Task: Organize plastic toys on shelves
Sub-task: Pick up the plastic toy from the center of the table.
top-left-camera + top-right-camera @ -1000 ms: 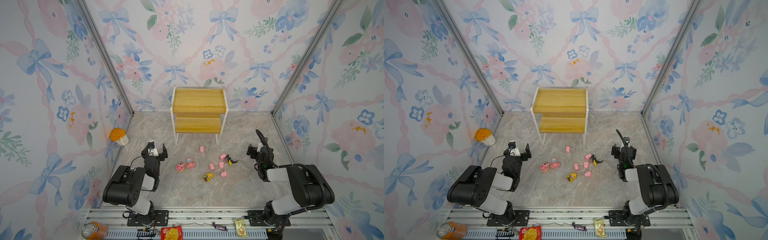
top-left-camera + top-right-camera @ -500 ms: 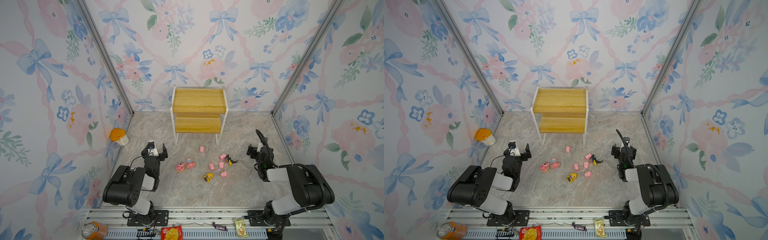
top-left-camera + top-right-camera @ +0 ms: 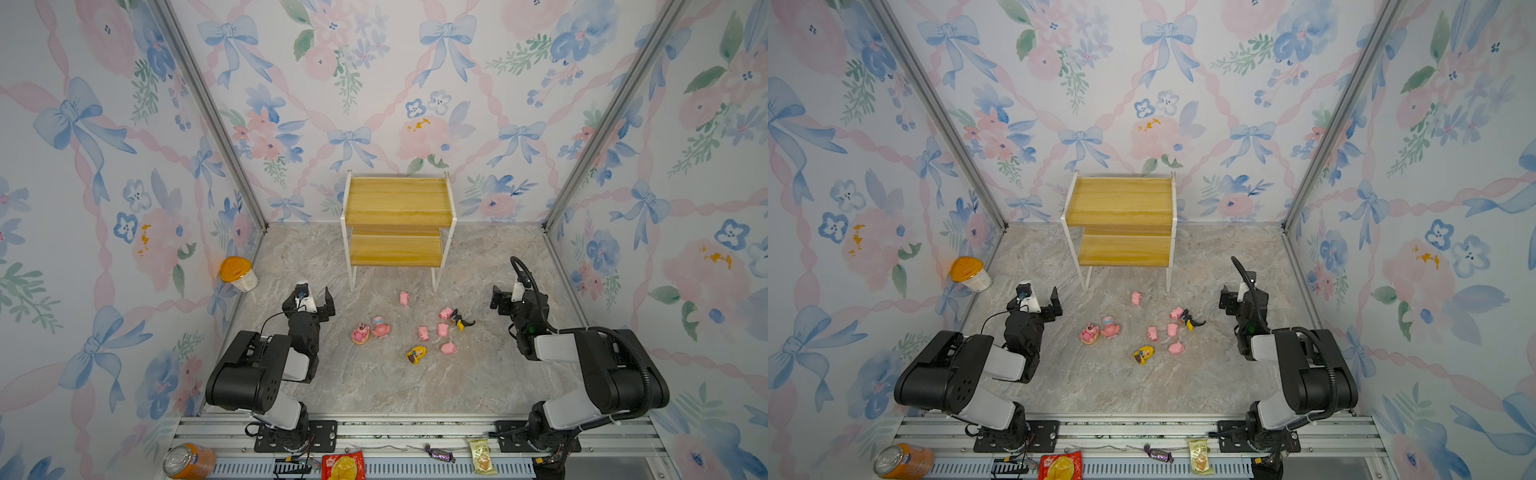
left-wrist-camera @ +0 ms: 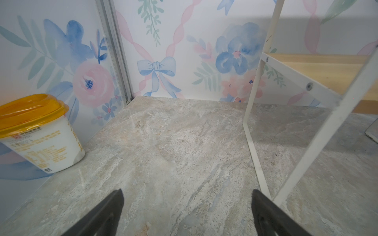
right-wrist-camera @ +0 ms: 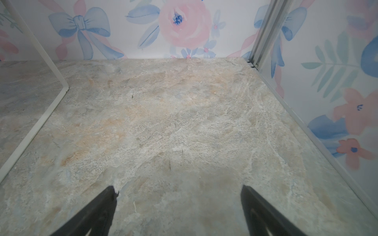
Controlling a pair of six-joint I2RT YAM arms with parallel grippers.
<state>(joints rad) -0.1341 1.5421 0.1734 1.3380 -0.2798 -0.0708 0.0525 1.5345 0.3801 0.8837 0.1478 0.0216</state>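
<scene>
The plastic toys lie scattered on the marble floor in both top views: a pig on a round base (image 3: 360,333), a blue-hatted figure (image 3: 380,326), a yellow-haired doll (image 3: 416,354), a black-and-yellow creature (image 3: 459,320) and several small pink pigs (image 3: 443,330). Behind them stand the shelves (image 3: 397,249), both boards bare; their white frame (image 4: 253,143) shows in the left wrist view. My left gripper (image 3: 316,293) (image 4: 187,196) sits left of the toys, open and empty. My right gripper (image 3: 508,293) (image 5: 178,194) sits to their right, also open over bare floor.
An orange-lidded cup (image 3: 237,274) leans against the left wall near my left gripper. An orange can (image 3: 189,460), snack packets (image 3: 343,465) and a wrapped candy (image 3: 438,453) lie on the front rail. Floral walls close in three sides.
</scene>
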